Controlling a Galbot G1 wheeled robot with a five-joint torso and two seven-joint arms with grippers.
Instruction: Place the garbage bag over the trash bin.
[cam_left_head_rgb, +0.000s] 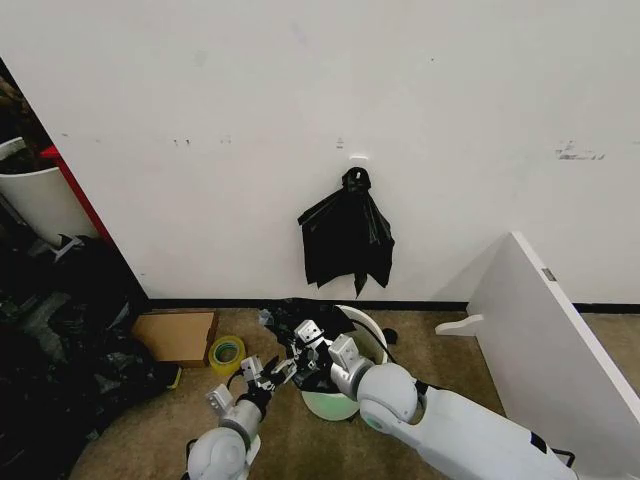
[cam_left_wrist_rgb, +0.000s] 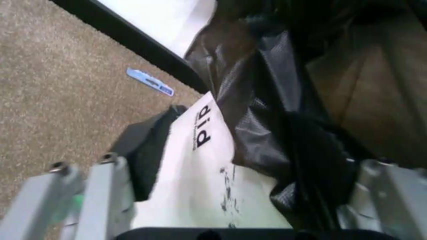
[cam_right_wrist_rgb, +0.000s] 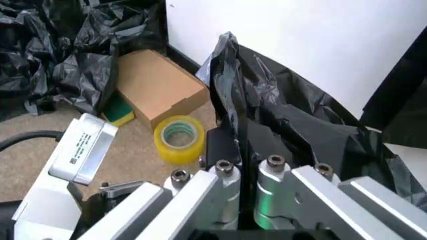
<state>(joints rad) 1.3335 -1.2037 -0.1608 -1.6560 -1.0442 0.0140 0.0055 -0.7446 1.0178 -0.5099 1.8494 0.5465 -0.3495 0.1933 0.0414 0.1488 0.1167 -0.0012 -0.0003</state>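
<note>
1. Black glossy film of the garbage bag (cam_left_head_rgb: 300, 325) lies crumpled over the far rim of the trash bin (cam_left_head_rgb: 372, 338), low in the centre of the head view, on the carpet floor (cam_left_head_rgb: 440, 350).
2. Left gripper (cam_left_head_rgb: 283, 369) sits at the bin's near-left side; in the left wrist view its jaws stand wide, with the white bin wall (cam_left_wrist_rgb: 200, 170) and bag film (cam_left_wrist_rgb: 267, 115) between them.
3. Right gripper (cam_left_head_rgb: 312, 335) sits at the bin rim; in the right wrist view its jaws are narrow, pinching a fold of the bag (cam_right_wrist_rgb: 280, 120).
4. Yellow tape roll (cam_left_head_rgb: 227, 353) and cardboard box (cam_left_head_rgb: 176, 336) lie left of the bin.
5. Second black bag (cam_left_head_rgb: 346, 238) hangs on the wall, frame centre.
</note>
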